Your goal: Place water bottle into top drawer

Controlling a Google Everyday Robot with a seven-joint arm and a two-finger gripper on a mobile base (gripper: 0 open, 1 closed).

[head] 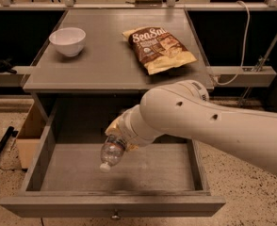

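A: Hanging from the gripper (118,134), what is seen?
B: The water bottle (111,150) is clamped there by its base, tilted cap-down, over the floor of the open top drawer (152,171) beneath.
A: And farther off?
B: A white bowl (68,40) and a snack bag (158,48) are set on the cabinet top (105,69), higher up and beyond the gripper.

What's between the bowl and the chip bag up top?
Only bare countertop, camera view; the end effector holds the water bottle over the top drawer.
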